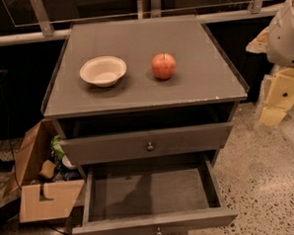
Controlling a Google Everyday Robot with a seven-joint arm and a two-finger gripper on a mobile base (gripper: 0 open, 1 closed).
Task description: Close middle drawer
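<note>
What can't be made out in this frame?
Camera view, all:
Below the middle drawer: hidden by that drawer.
Gripper, right of the cabinet: partly cut off by the right edge.
Box contents, floor left: dark, too small.

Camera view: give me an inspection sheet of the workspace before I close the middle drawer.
Surface: grey cabinet top holds a white bowl and a red apple, set apart.
Job's things: middle drawer pulled far out, nothing seen inside; upper drawer closed.
Clutter: open cardboard box on the floor left of the cabinet, small items inside.
Grippers: tool at the right edge, beside the cabinet, apart from the middle drawer.
Cables: thin dark cable on the floor by the box.
Surroundings: speckled floor; metal railing behind.
</note>
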